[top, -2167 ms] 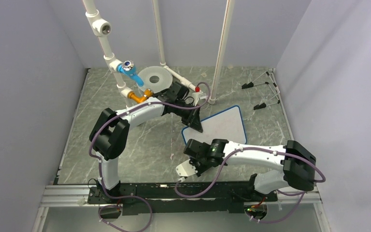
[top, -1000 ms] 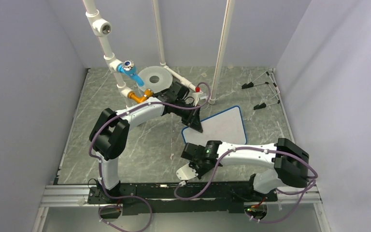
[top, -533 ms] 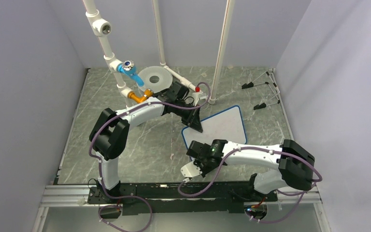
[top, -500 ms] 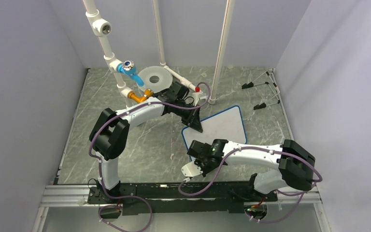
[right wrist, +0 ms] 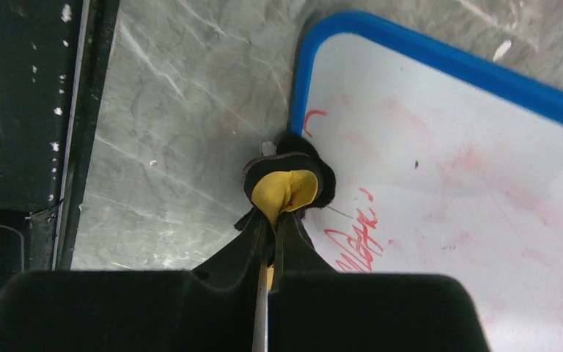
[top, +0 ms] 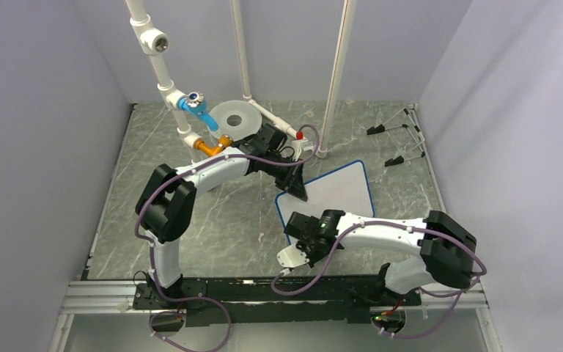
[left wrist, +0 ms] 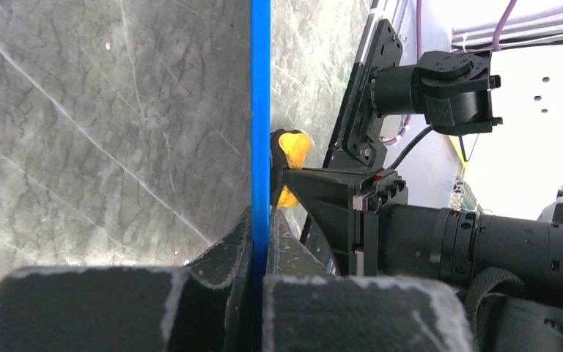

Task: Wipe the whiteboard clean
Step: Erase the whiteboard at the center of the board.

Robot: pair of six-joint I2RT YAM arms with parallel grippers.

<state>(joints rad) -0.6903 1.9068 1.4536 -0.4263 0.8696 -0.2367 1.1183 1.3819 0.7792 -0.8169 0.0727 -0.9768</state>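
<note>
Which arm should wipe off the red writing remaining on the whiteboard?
Right. The right gripper holds the yellow eraser against the whiteboard beside the red writing; the left gripper is clamped on its blue rim.

The right gripper [right wrist: 270, 220], clamped on a small yellow pad with a black rim [right wrist: 284, 192], now sits slightly further right than a second ago, nearer the near-left corner of the blue-rimmed white whiteboard [top: 344, 187]. The right arm's black elbow [top: 447, 249] shifts slightly too.
</note>
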